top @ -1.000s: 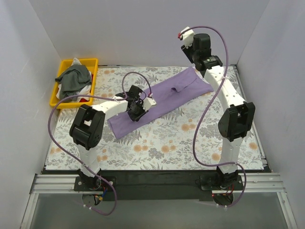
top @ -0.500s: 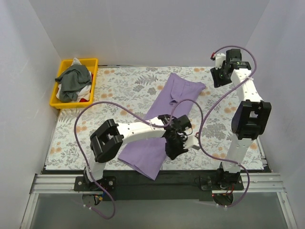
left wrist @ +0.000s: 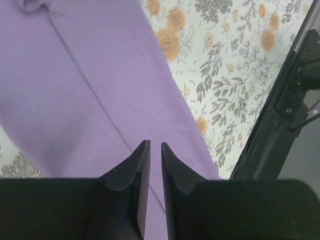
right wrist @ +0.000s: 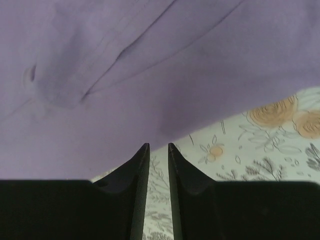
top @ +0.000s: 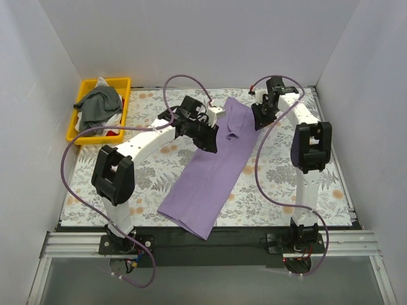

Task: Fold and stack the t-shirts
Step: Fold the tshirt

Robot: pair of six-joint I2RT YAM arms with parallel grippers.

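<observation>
Mid-fold, it seemed: left gripper [left wrist: 155,145] and right gripper [right wrist: 158,145] hung near-closed, empty, above the shirt [top: 210,178] towards the far edge, probably needing to reopen and grasp it.

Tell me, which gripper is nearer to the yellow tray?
Left. The left gripper hangs over the purple shirt, right of the yellow tray; the right gripper is at the shirt's far right edge, farther from the tray.

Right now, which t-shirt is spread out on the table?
The lilac-purple t-shirt, lying flat diagonally; the dark grey-green one sits crumpled in the yellow tray.
</observation>
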